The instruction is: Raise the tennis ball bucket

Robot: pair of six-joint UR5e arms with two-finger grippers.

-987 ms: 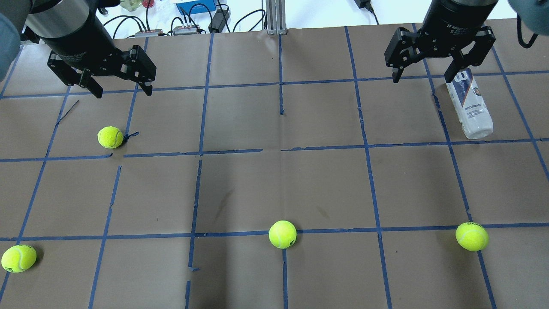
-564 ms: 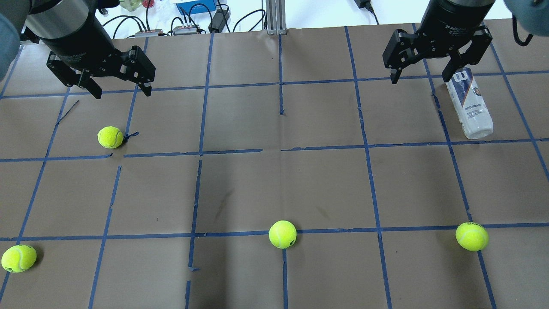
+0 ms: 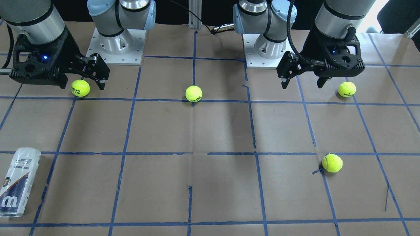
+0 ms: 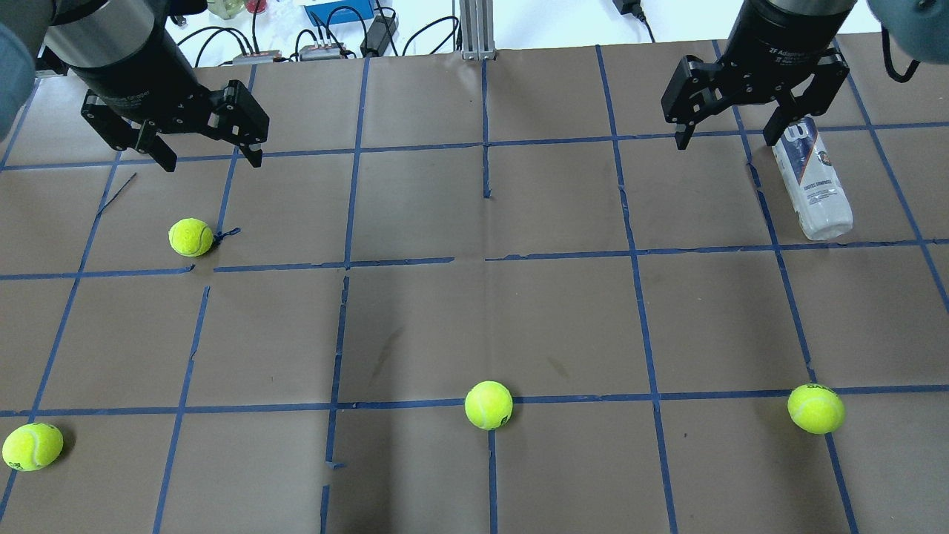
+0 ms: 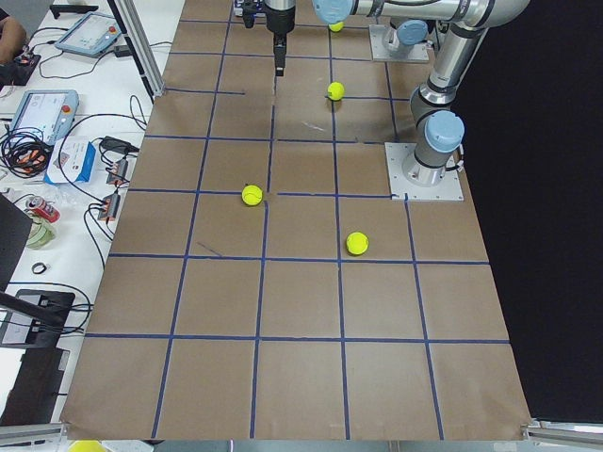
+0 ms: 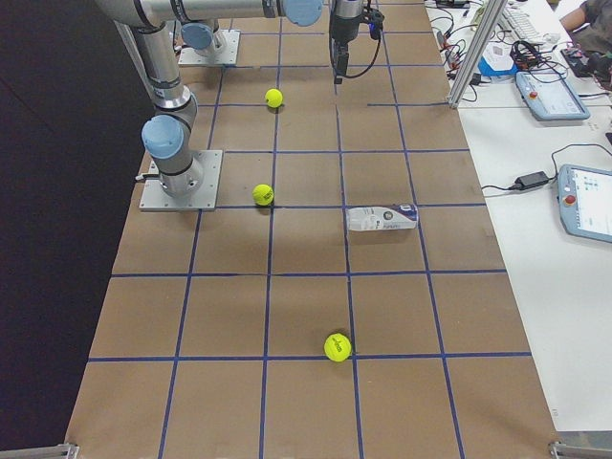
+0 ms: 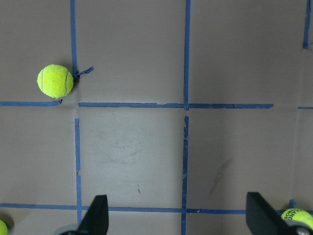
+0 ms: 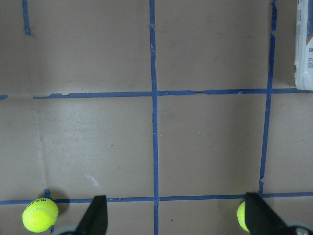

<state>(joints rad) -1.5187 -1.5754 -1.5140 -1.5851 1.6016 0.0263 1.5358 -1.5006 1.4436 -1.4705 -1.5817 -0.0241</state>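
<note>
The tennis ball bucket [image 4: 812, 182] is a clear can with a white, navy and orange label. It lies on its side at the table's far right. It also shows in the front-facing view [image 3: 18, 182], the exterior right view [image 6: 382, 218] and at the top right edge of the right wrist view [image 8: 304, 44]. My right gripper [image 4: 726, 141] is open and empty, held above the table beside the can's far end, apart from it. My left gripper [image 4: 213, 159] is open and empty over the far left.
Several yellow-green tennis balls lie on the brown, blue-taped table [image 4: 415, 326]: one [image 4: 190, 237] near the left gripper, one [image 4: 488, 405] at the front middle, one [image 4: 815, 408] at the front right. Cables and boxes [image 4: 326, 30] lie beyond the far edge.
My right gripper has shifted very slightly near the can's far end. The can, the balls and the left arm have not moved.
</note>
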